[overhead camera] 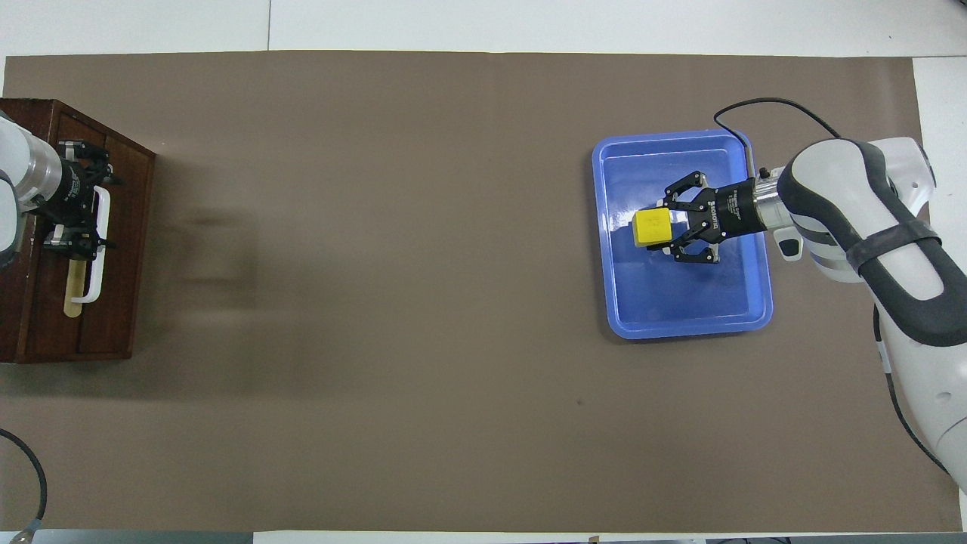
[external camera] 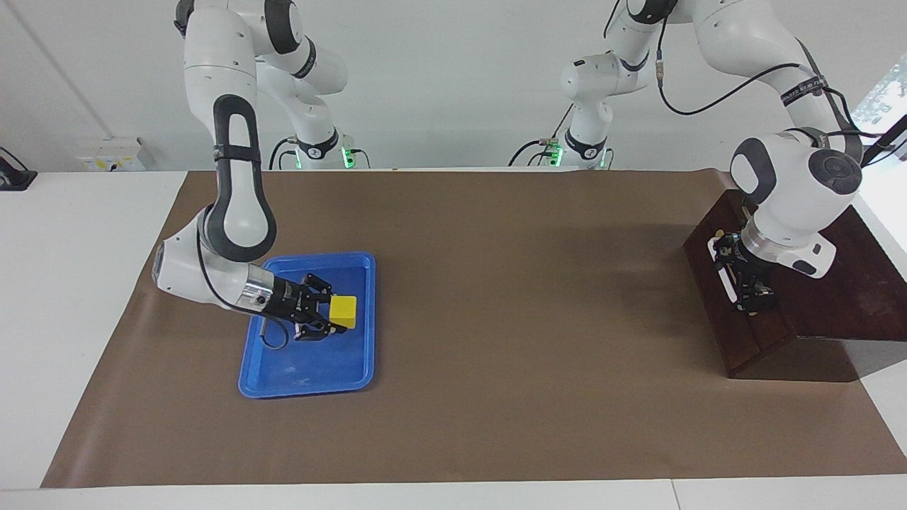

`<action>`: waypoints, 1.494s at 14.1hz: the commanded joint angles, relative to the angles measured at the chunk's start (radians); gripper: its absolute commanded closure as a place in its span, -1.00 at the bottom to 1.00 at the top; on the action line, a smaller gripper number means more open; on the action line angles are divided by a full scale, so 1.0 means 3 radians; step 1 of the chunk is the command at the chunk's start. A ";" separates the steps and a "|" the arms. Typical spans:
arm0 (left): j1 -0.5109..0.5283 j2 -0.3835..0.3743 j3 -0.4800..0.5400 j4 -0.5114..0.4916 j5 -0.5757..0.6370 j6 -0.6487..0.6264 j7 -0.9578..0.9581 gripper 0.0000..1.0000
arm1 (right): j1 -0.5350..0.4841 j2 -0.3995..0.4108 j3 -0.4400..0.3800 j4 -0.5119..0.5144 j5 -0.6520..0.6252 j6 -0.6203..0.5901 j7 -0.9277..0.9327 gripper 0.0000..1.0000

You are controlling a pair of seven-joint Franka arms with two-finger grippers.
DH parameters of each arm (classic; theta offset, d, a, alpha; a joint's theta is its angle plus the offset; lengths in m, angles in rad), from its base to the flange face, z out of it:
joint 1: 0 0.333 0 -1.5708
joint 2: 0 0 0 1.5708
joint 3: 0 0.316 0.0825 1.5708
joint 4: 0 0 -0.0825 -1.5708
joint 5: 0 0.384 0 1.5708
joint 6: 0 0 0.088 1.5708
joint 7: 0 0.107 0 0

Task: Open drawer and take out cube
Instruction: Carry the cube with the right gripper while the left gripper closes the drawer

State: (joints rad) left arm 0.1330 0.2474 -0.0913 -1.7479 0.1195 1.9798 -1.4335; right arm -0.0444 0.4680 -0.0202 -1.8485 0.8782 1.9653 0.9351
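Observation:
The small yellow cube sits between the fingertips of my right gripper, which is shut on it low over the blue tray. The overhead view shows the cube in the right gripper over the tray's middle. The dark wooden drawer is pushed in flush with its box at the left arm's end of the table; no pale interior shows. My left gripper is at the drawer front by the white bar handle, fingers spread. It also shows in the overhead view at the handle.
The blue tray lies on the brown mat toward the right arm's end of the table. The dark box stands at the mat's edge at the left arm's end. A black cable loops by the tray.

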 commanded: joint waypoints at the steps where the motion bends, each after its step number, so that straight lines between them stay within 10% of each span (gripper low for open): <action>1: -0.0279 -0.0200 -0.0023 0.0125 0.0041 -0.0447 0.0389 -1.00 | -0.0010 -0.0159 -0.0091 -0.0220 -0.0150 -0.0016 -0.0238 1.00; 10: -0.0264 -0.0538 0.0008 0.0135 -0.0020 -0.0570 0.3656 -1.00 | -0.0010 -0.0164 -0.0316 -0.0271 -0.0238 -0.0119 -0.0504 1.00; 14: -0.0213 -0.0640 0.0033 0.0410 -0.0224 -0.1320 0.4643 -1.00 | -0.0005 -0.0164 -0.0316 -0.0291 -0.0238 -0.0067 -0.0504 1.00; 16: -0.0208 -0.0788 0.0018 0.0422 -0.0230 -0.1552 0.4737 -1.00 | -0.0005 -0.0164 -0.0321 -0.0286 -0.0243 -0.0077 -0.0606 -0.99; 21: -0.0402 -0.0922 0.0023 0.0134 -0.0230 -0.1481 0.4819 -1.00 | 0.0025 -0.0159 -0.0321 -0.0169 -0.0263 -0.0108 -0.0596 -1.00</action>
State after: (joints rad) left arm 0.0348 -0.0107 -0.0964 -1.6706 0.0627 1.5245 -0.0005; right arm -0.0392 0.4409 -0.1164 -1.9041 0.8248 1.9288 0.7711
